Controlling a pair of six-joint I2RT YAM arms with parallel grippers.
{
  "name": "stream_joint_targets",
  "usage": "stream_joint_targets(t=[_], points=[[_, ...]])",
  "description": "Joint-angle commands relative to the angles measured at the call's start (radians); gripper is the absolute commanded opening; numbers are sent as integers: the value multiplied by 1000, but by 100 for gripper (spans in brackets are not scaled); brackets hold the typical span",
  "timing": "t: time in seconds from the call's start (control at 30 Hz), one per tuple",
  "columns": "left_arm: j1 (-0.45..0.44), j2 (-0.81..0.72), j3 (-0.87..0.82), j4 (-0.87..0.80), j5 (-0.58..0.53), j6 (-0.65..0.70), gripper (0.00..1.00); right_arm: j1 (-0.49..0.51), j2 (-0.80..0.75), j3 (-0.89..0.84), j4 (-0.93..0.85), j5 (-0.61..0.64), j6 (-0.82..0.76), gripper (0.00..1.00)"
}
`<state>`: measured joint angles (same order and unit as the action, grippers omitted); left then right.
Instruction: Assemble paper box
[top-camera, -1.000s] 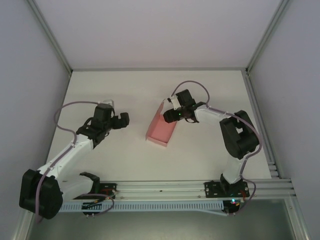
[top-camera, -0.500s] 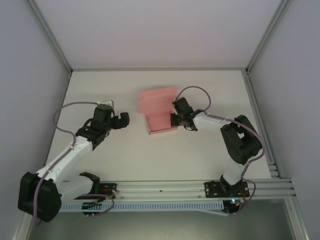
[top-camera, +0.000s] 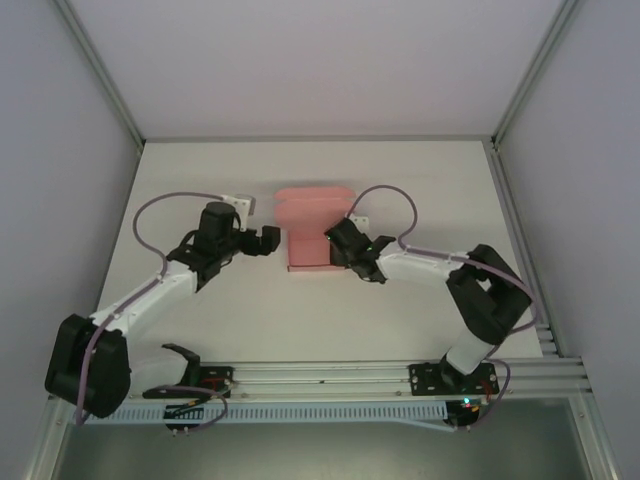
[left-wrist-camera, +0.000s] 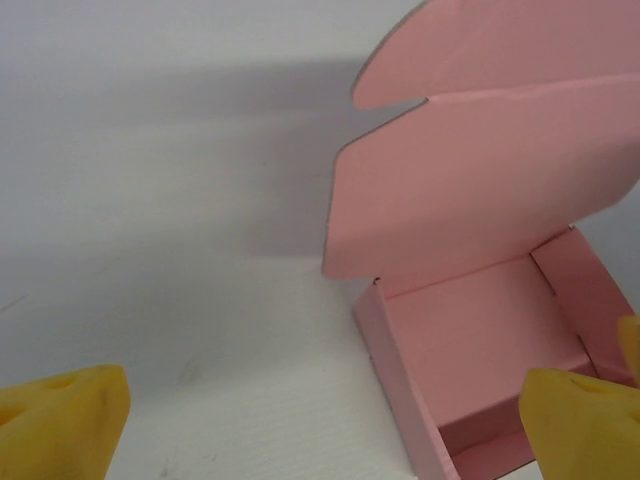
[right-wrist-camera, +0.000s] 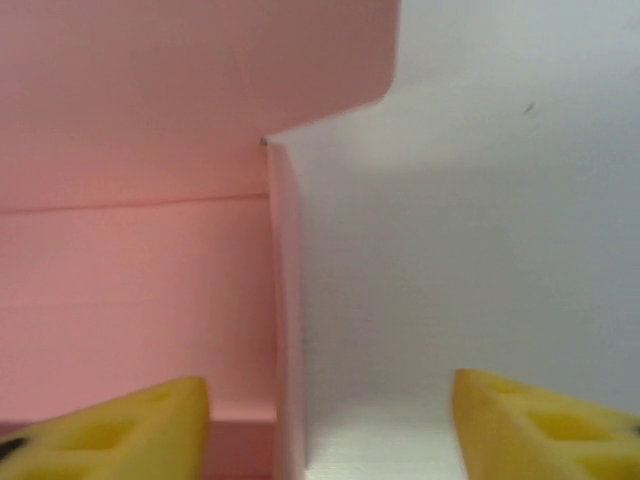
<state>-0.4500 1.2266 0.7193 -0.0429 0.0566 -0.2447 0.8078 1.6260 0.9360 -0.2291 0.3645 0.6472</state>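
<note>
A pink box (top-camera: 309, 232) sits open in the middle of a white bench (top-camera: 430, 180), between two robot arms. It is a shallow tray (top-camera: 306, 256) with its hollow facing up and a lid (top-camera: 315, 204) hinged along the tray's far edge. The lid is thrown back and reaches toward the back of the bench, ending in a rounded tuck flap. Opened out like this, the box's long axis runs from near to far, with the lid end farthest from the arm bases. The hinge line runs left to right. The left fingers (top-camera: 267, 240) are just beside the box's left side, spread as wide as they go and holding nothing. In the left wrist view one yellow tip is over bare bench and the other is in front of the tray's right part. The right fingers (top-camera: 336, 246) are at the tray's right edge, parted. In the right wrist view they straddle the tray's thin right wall (right-wrist-camera: 285, 300) with a gap on each side, one tip over the tray floor and one over the bench, gripping nothing.
</note>
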Motion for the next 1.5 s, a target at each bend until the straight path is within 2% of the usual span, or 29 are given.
stream_joint_targets(t=[0.0, 0.03, 0.07, 0.13, 0.2, 0.27, 0.37, 0.43, 0.5, 0.6, 0.63, 0.67, 0.73, 0.83, 0.9, 1.03, 1.13, 1.23, 1.33, 1.47], points=[[28, 70, 82, 56, 114, 103, 100, -33, -125, -29, 81, 50, -208, 95], [46, 98, 106, 59, 155, 124, 100, -63, -148, -36, 112, 5, -292, 100], [60, 122, 125, 65, 181, 136, 100, -100, -162, -38, 146, -49, -357, 100], [96, 181, 171, 68, 260, 176, 100, -194, -169, -35, 205, -268, -473, 100], [117, 235, 219, 54, 308, 215, 100, -270, -144, -10, 240, -418, -555, 100], [122, 293, 283, -3, 339, 265, 100, -312, -90, 62, 205, -490, -585, 100], [122, 360, 351, -74, 415, 344, 100, -317, -8, 171, 123, -595, -700, 100], [122, 391, 367, -85, 438, 384, 99, -319, 37, 209, 120, -589, -735, 100], [122, 421, 397, -115, 436, 406, 94, -325, 79, 252, 91, -573, -750, 99], [121, 447, 416, -134, 439, 416, 89, -324, 120, 297, 37, -584, -760, 88], [118, 452, 416, -131, 442, 418, 85, -325, 125, 301, 31, -596, -759, 81], [116, 456, 418, -128, 443, 423, 80, -324, 126, 299, 31, -606, -760, 74], [111, 462, 426, -131, 446, 430, 64, -325, 124, 292, 31, -606, -746, 52], [100, 457, 425, -130, 451, 441, 39, -324, 105, 271, 45, -617, -739, 34], [94, 450, 422, -124, 451, 439, 24, -322, 95, 265, 41, -648, -749, 30], [78, 435, 415, -121, 449, 432, 4, -316, 82, 263, 27, -646, -748, 18], [59, 418, 402, -98, 393, 387, 0, -306, 68, 255, 31, -606, -716, 9], [6, 386, 381, -70, 238, 315, 0, -267, 41, 233, 64, -534, -675, 2], [-68, 345, 345, 6, 13, 220, 0, -194, 13, 200, 136, -402, -622, 1], [-112, 325, 308, 107, -113, 74, 0, -132, -17, 158, 249, -203, -475, 2]])
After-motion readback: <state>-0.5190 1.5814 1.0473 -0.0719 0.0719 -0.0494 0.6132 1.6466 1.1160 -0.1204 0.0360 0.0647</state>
